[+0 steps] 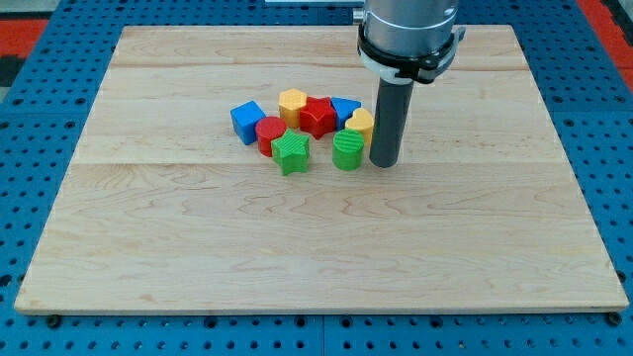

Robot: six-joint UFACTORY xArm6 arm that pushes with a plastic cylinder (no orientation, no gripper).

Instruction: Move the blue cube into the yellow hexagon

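The blue cube (247, 122) sits at the left end of a cluster of blocks on the wooden board (316, 247). The yellow hexagon (293, 103) stands up and to the right of it, apart from it, touching a red star (317, 117). A red cylinder (271, 133) lies between the cube and a green star (292, 153). My tip (385, 162) rests on the board at the cluster's right end, right beside a green cylinder (347, 151) and a yellow block (360, 124). The tip is far to the right of the blue cube.
A second blue block (345, 109) lies just right of the red star, partly hidden. The rod's grey mount (408, 35) hangs over the board's top edge. Blue pegboard (40, 148) surrounds the board.
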